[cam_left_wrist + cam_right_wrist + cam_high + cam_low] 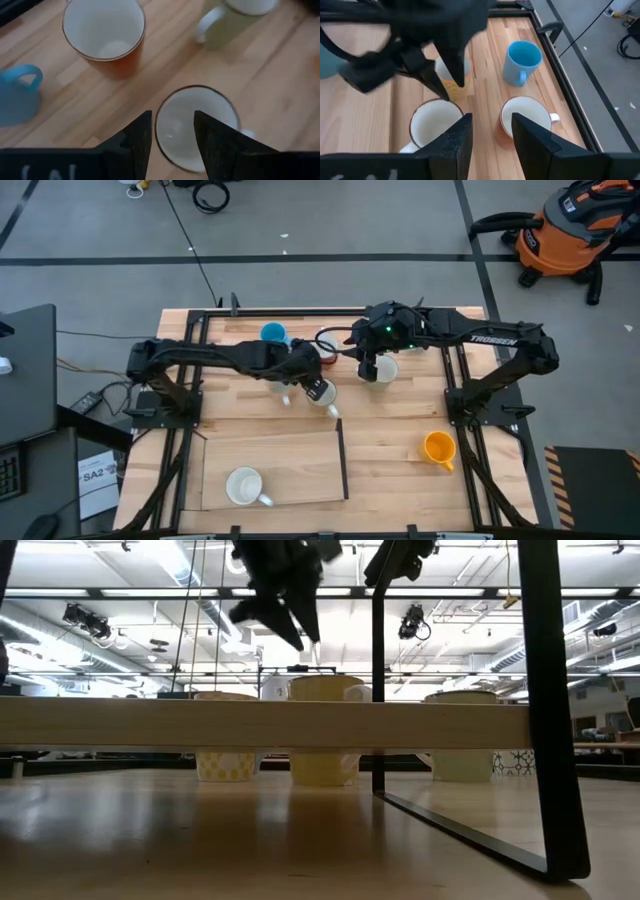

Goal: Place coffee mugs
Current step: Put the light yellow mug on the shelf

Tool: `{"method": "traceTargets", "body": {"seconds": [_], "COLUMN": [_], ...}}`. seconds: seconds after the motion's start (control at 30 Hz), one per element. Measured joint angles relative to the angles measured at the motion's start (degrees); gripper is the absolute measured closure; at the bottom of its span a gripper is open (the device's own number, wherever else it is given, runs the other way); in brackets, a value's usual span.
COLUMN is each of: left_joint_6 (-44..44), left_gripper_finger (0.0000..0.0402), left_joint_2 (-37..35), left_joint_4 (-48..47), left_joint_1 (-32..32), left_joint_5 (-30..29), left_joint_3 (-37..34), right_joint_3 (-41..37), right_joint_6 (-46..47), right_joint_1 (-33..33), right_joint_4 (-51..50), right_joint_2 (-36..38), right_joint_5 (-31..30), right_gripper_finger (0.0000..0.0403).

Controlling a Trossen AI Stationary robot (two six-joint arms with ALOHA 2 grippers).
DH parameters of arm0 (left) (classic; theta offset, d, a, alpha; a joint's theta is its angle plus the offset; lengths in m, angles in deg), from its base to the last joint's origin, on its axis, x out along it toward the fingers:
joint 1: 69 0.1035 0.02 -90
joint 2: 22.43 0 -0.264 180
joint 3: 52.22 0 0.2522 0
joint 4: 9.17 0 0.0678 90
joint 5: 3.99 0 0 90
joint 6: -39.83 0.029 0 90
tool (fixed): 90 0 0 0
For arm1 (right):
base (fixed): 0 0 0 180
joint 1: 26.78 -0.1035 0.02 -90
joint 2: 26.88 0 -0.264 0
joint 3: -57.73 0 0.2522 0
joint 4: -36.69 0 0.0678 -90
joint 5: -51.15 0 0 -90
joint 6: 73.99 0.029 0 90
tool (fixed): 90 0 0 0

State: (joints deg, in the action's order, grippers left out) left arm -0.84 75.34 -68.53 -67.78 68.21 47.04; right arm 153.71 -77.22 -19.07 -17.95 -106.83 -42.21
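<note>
L gripper (172, 116) hangs over table (400, 425) centre, well above the wood in low view; fingers (136, 142) apart, nothing betw them, not clamped on anything; directly below is brown-rimmed mug (192, 127), upright, one finger lined up outside its rim, other over its opening; no contact seen. R gripper (491, 119) hovers just beside it toward the back-right, fingers also apart, empty; below it in its wrist view sit the brown-rimmed mug on one side and red-brown mug (525, 117), white inside, on the other; gap betw fingers falls over bare wood betw the two. Blue mug (272, 333) stands upright near back edge, left of centre, close to the left of the red-brown one but apart from it. Pale mug (385, 368) sits just right of R gripper in high view, upright, handle visible in L wrist view. Orange mug (438, 448) is alone, front right, well apart from the cluster. White mug (246, 486) stands on the board (290, 450) at front left, handle pointing right; only mug on that board. Both arms reach in from their own sides and meet near centre-back.
</note>
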Motion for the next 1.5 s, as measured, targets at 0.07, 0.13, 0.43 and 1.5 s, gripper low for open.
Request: {"method": "traceTargets", "body": {"seconds": [0.07,0.13,0.43,1.5], "left_joint_6": [0.0,0.0,-0.1,-0.2], "left_gripper_finger": [0.0248,0.0248,0.0248,0.0372], "left_joint_2": [1.6,3.2,8.0,11.2], "left_joint_4": [-0.2,-0.1,-0.2,-0.4], "left_joint_1": [0.4,0.6,0.9,0.9], "left_joint_5": [0.0,0.0,2.1,4.1], "left_joint_3": [0.0,0.0,0.0,0.0], "right_joint_3": [-0.2,-0.7,-1.1,-1.1], "right_joint_6": [0.0,0.0,0.0,0.0], "right_joint_1": [0.0,0.0,0.0,0.0], "right_joint_4": [0.4,0.1,-0.3,-0.4], "right_joint_2": [-0.3,-0.4,-0.6,-0.6], "right_joint_5": [0.0,0.0,0.0,-0.2], "right_gripper_finger": [0.0261,0.0260,0.0260,0.0261]}}
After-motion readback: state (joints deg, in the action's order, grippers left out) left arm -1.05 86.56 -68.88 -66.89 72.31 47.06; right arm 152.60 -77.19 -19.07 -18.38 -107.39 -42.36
